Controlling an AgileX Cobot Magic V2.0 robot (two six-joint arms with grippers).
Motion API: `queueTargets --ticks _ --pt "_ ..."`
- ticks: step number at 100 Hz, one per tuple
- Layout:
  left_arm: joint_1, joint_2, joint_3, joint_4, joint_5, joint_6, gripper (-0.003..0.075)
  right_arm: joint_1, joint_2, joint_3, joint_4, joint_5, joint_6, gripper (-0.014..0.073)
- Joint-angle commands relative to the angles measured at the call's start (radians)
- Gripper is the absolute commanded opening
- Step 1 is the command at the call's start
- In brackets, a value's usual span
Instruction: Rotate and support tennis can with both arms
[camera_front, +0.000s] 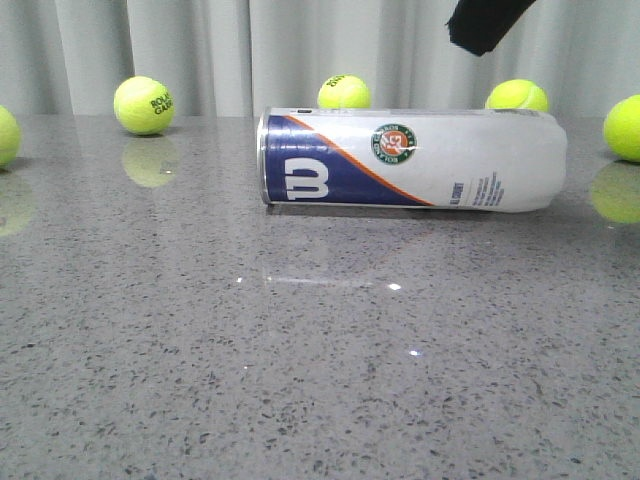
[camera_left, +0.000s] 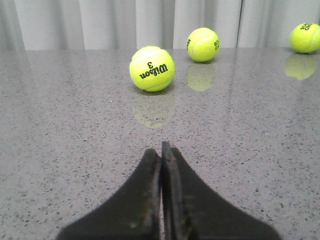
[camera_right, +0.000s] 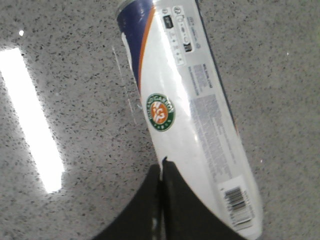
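1. One tennis can (camera_front: 415, 158) lies on its side on the grey speckled bench (camera_front: 300, 350), its metal-rimmed end toward the robot's left and its frosted rounded end toward the right.
2. The can's label faces forward in the front view: the navy panel with the white "W" sits at the rimmed end, an orange stripe runs slantwise beside it, and the round emblem sits near the can's middle.
3. Five tennis balls show in the front view around the can: two beyond it near the grey curtain (camera_front: 200, 50), peeking over its top edge, one (camera_front: 144, 105) well to its left, and one at each side edge of the view.
4. The right claw (camera_right: 162, 167) hangs above the can with its two fingers clenched together, grasping nothing; in the front view only a black part of that arm (camera_front: 485, 22) shows, above the can's frosted end.
5. The left claw (camera_left: 161, 152) is likewise clenched on nothing, low over bare bench; the can does not show in its view, only three balls, the nearest (camera_left: 152, 68) printed with "Wilson 3".
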Motion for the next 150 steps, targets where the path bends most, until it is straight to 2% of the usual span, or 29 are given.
queueTargets --ticks 1,13,22,39,70,87,107,130,141,150 --pt "0.001 -0.034 0.042 -0.008 -0.073 0.0 -0.0019 0.002 -0.047 -0.034 0.016 -0.02 0.135 -0.0062" --pt "0.001 -0.034 0.042 -0.008 -0.073 0.0 -0.0018 0.0 -0.065 -0.031 0.015 -0.024 0.392 -0.0062" --pt "0.001 -0.034 0.042 -0.008 -0.073 0.0 -0.0019 0.0 -0.096 -0.004 0.015 -0.081 0.585 -0.0062" --pt "0.001 -0.034 0.042 -0.008 -0.073 0.0 -0.0018 0.0 -0.209 0.129 0.015 -0.25 0.749 -0.0062" --pt "0.001 -0.034 0.042 -0.008 -0.073 0.0 -0.0019 0.0 -0.535 0.508 -0.005 -0.581 0.761 -0.0062" --pt "0.001 -0.034 0.042 -0.008 -0.084 0.0 -0.0018 0.0 -0.742 0.707 -0.005 -0.727 0.722 -0.0062" --pt "0.001 -0.034 0.042 0.003 -0.138 0.0 -0.0018 0.0 -0.972 0.872 -0.005 -0.779 0.72 -0.0062" --pt "0.001 -0.034 0.02 0.012 -0.179 0.0 -0.0019 0.0 -1.135 0.934 -0.005 -0.772 0.72 -0.0062" --pt "0.001 -0.015 -0.057 0.012 -0.135 0.0 -0.0019 0.0 -1.136 0.934 -0.005 -0.773 0.72 -0.0062" --pt "0.001 0.03 -0.154 0.012 -0.03 0.0 -0.0019 0.0 -1.136 0.934 -0.005 -0.773 0.72 -0.0062"
